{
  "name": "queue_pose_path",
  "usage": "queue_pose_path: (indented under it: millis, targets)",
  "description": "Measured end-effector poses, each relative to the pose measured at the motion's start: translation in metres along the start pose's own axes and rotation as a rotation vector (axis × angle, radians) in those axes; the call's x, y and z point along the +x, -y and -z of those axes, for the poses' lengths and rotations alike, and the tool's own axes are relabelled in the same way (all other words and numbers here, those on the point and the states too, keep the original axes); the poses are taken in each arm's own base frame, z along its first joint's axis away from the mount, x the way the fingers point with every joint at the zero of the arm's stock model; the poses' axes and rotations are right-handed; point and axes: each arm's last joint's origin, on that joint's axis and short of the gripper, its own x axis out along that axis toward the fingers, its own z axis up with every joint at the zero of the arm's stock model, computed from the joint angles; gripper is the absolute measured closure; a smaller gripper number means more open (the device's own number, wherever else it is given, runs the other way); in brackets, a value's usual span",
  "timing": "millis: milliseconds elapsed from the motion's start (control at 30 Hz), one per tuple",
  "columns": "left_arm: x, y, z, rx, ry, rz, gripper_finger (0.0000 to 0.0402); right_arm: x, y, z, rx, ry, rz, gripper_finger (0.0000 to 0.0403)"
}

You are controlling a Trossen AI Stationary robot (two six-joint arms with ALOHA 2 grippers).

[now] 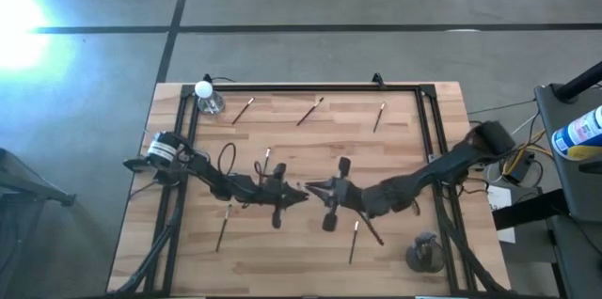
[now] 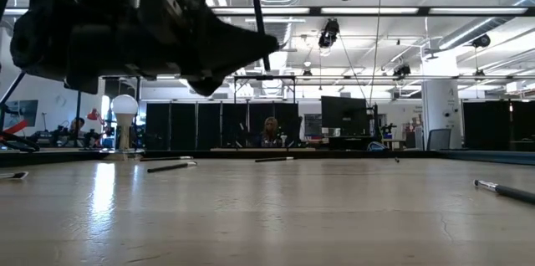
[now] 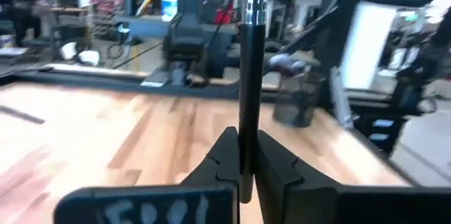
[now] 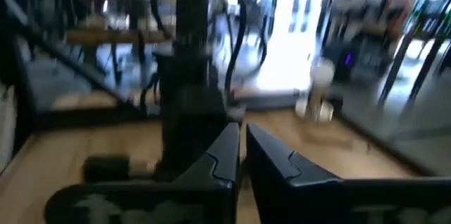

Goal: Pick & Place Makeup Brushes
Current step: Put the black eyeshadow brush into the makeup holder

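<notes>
- A small clear bottle [image 1: 208, 100] with a round white cap stands at the far left corner of the wooden worktop [image 1: 282, 261]
- One makeup brush [image 1: 224, 228] lies on the near left part of the worktop, just near of the left arm
- Another brush [image 1: 244, 109] lies far left, near the bottle, tilted
- The left end effector [image 1: 293, 194] is at the middle of the worktop, its tips turned toward the right arm
- In the left wrist view its fingers [image 3: 224, 159] are clamped on a dark-handled brush [image 3: 249, 76] with a silver ferrule; the brush stands upright between them and rises past the top of that view
- A short brush [image 1: 266, 159] lies just far of the left end effector
- A dark-handled brush [image 1: 309, 111] lies at the far middle of the worktop, tilted
- The right end effector [image 1: 314, 186] faces the left one, just beside it at mid-worktop
- In the right wrist view its fingers [image 4: 225, 155] stand together, with only a sliver of a gap, and hold nothing visible
- Two brushes [image 1: 355, 240] lie on the near side just right of centre, one pale and one dark, beside the right arm
- A dark-handled brush [image 1: 380, 117] lies far right
- A dark round holder [image 1: 426, 254] stands at the near right corner
</notes>
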Motion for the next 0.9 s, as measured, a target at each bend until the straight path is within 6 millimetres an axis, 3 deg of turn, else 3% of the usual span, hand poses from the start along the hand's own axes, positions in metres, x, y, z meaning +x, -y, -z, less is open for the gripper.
queue_pose_path:
  millis: [167,467,633,900]
  targets:
    - [0.002,0.000,0.001,0.009,-0.021,-0.007,0.0385,-0.006,0.007,0.001,0.045,-0.093,-0.095,0.0322]
    - [0.005,0.001,0.002,0.022,-0.036,-0.009,0.0385,0.013,0.016,0.016,0.063,-0.095,-0.091,0.0244]
    - [0.005,0.001,0.002,0.024,-0.040,-0.009,0.0385,0.019,0.020,0.012,0.091,-0.059,-0.121,0.0252]
    - [0.006,0.001,0.001,0.026,-0.038,-0.008,0.0385,0.026,0.019,0.018,0.100,-0.045,-0.191,0.0305]
